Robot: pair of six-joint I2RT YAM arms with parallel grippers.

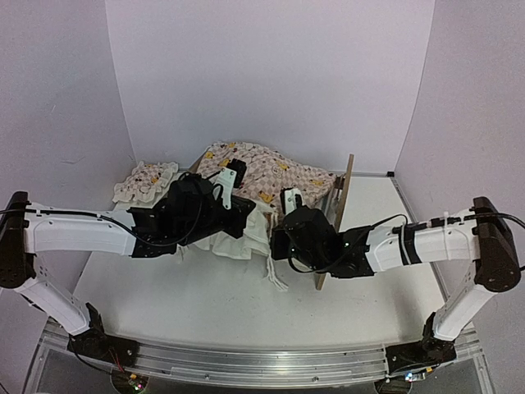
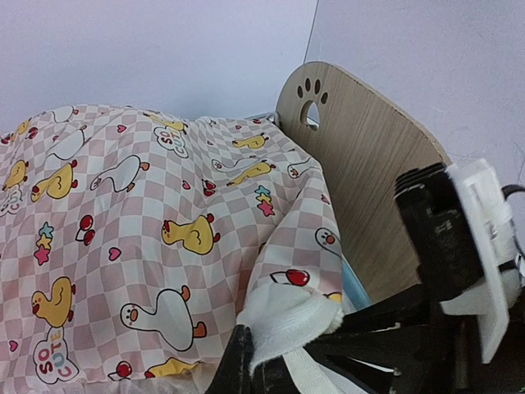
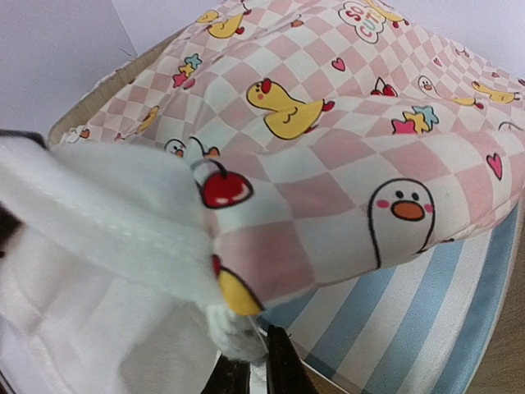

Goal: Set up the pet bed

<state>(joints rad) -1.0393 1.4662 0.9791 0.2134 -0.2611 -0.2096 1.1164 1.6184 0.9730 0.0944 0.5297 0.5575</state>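
The pet bed stands at the back middle, its plywood headboard (image 1: 343, 197) with the paw cutout (image 2: 310, 111) upright at the right end. Its blue-and-white striped base (image 3: 443, 304) shows under the pink duck-print cover (image 1: 254, 168), which lies bunched over the bed. My left gripper (image 1: 248, 213) is shut on the cover's white padded edge (image 2: 287, 324) at the near corner. Close beside it, my right gripper (image 1: 276, 236) is shut on a white tuft (image 3: 234, 336) of the same corner of the cover. The bed's near side is hidden by both arms.
The small ruffled pillow (image 1: 146, 180) lies on the table left of the bed. White fabric and ties (image 1: 275, 275) of the cover hang down onto the table between the two grippers. White walls close in at the back and on both sides.
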